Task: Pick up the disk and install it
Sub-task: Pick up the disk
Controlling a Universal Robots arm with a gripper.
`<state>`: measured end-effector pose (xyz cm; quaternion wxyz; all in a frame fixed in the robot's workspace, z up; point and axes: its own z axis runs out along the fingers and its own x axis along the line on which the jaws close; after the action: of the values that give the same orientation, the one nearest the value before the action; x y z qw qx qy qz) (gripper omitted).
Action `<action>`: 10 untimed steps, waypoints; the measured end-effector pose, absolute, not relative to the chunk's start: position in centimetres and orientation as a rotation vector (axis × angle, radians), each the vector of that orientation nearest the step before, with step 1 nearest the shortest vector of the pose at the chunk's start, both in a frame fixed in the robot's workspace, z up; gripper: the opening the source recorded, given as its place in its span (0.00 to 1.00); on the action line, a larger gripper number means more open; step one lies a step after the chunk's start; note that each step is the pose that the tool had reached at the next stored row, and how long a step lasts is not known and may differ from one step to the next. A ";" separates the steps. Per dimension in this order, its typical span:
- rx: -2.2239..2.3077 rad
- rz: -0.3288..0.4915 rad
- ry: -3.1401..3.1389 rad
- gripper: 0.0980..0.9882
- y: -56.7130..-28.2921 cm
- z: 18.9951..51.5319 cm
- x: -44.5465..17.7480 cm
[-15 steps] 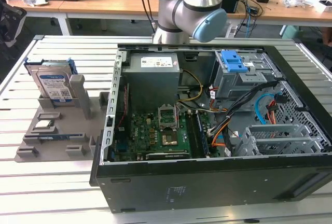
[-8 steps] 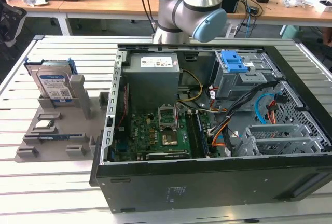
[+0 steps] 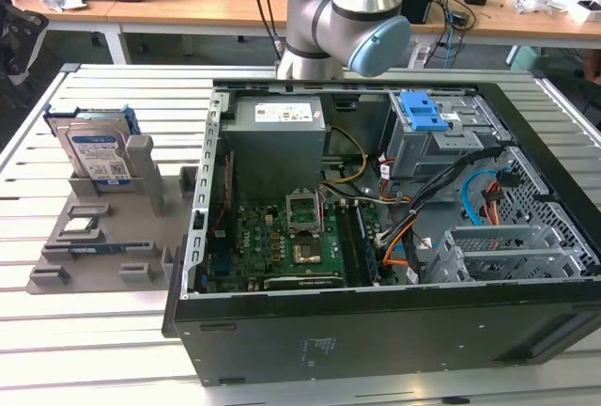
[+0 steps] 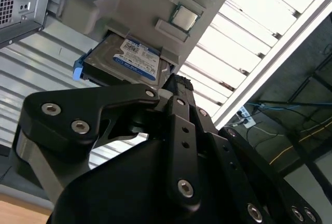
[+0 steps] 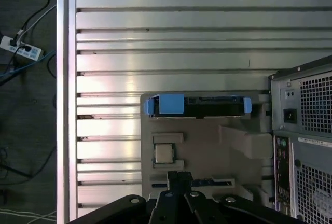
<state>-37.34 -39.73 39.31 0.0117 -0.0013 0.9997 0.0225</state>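
Robot gripper hangs empty, clear of the disk that waits beside an open computer case.

The jaws look closed together with nothing between them. Beyond them the disk stands on edge in a slot of a grey holder, just outside the case, probably so its top edge stays free for grasping. Inside the case sits a grey drive bay.

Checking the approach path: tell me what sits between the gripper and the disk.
In the first wrist view, a square chip on the grey holder lies between gripper and disk.
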 end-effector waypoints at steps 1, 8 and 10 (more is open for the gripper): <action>-0.043 0.070 3.118 0.01 -39.7 39.3 -37.3; -0.265 0.073 3.110 0.01 -39.7 39.3 -37.3; -0.310 0.073 3.107 0.01 -39.7 39.3 -37.3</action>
<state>-37.33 -39.73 39.31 0.0094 -0.0991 0.9948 0.0235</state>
